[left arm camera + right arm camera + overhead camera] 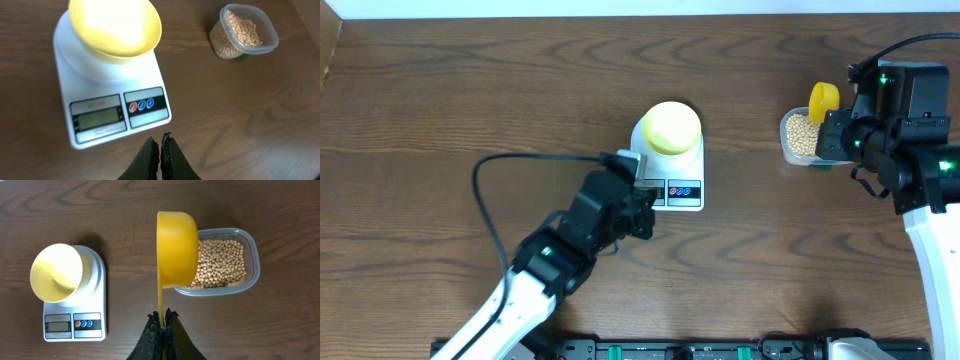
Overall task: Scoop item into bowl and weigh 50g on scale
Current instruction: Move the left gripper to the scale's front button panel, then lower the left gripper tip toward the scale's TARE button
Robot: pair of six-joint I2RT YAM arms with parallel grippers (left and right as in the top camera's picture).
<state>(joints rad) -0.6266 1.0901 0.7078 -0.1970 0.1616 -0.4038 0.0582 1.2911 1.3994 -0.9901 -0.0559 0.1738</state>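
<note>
Right hand pinches the scoop by the beans, left hand is pressed together. Scale step, I'd say: left hand to the buttons next, then dip and tip into the bowl.

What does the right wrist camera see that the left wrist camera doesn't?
Only the right wrist view shows the yellow scoop, its handle pinched in the shut right gripper. Only the left wrist view shows the left gripper, shut and holding nothing. Both show the pale yellow bowl sitting empty on the white scale, and the clear tub of beans.
</note>
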